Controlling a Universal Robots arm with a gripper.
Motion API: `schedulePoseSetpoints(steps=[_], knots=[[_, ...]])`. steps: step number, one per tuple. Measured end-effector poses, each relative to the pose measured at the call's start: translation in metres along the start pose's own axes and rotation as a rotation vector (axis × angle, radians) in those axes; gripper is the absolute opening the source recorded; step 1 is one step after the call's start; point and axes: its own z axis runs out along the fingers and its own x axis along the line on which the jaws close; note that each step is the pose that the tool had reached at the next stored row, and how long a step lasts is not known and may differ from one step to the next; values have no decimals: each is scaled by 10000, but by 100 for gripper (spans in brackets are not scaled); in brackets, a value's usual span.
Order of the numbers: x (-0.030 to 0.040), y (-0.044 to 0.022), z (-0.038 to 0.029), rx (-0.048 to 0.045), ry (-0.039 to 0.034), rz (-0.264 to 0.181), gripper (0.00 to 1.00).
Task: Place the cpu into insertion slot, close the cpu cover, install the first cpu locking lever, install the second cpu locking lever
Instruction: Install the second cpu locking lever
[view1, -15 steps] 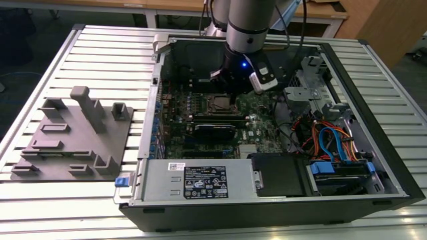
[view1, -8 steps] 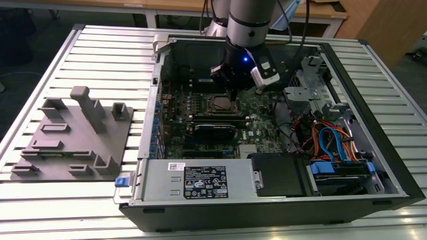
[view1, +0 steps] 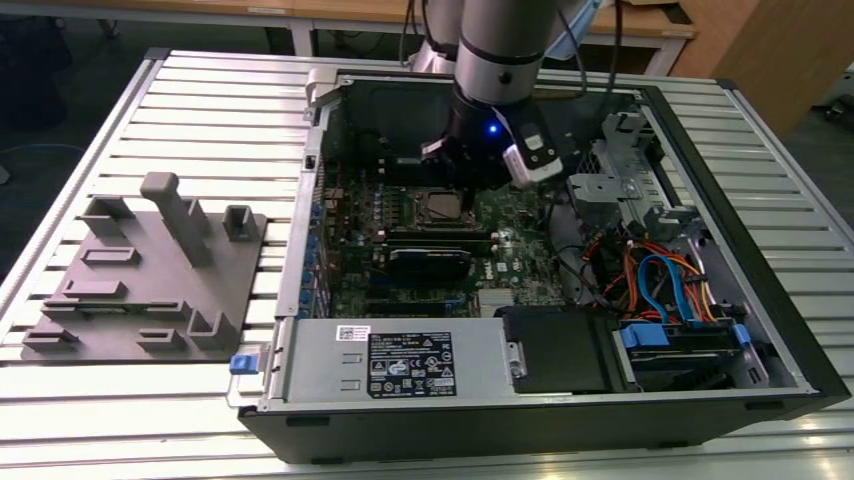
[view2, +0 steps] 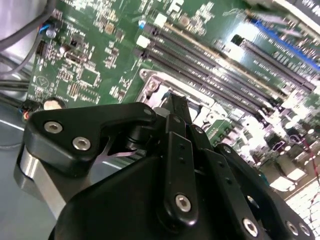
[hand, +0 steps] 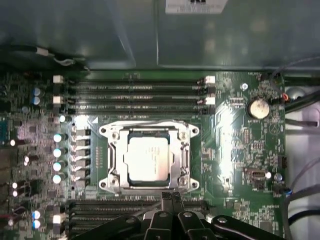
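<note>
The cpu (hand: 148, 157) lies flat in the socket on the green motherboard, its pale metal face showing through the window of the cpu cover (hand: 114, 156), which lies down around it. In the exterior view the socket with the cpu (view1: 441, 207) sits just below the arm's wrist. My gripper (hand: 172, 196) hovers above the board at the socket's edge nearest the lower memory slots, fingers pressed together with nothing between them. In the second wrist view the gripper (view2: 175, 101) points down at a socket corner (view2: 150, 86). The locking lever on the side away from the gripper lies down along the edge of the cpu cover; I cannot make out how the one by the gripper stands.
Memory slots (hand: 135, 92) run along both sides of the socket. The case walls (view1: 310, 150) surround the board. A black card (view1: 430, 262), a power supply (view1: 387, 362), a drive cage and cable bundle (view1: 661, 285) lie nearby. A grey fixture plate (view1: 147, 290) sits outside on the slatted table.
</note>
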Motion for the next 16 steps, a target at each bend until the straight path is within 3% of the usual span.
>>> schedulePoseSetpoints(steps=[2, 5, 6, 11, 16], knots=[[0, -20, 3, -65, 56, 2, 10], [0, -39, 8, -159, 222, 8, 10], [-1, -53, 9, -171, 243, 8, 10], [5, -115, 34, -286, 284, 6, 10], [104, -143, 66, -379, 290, -49, 10]])
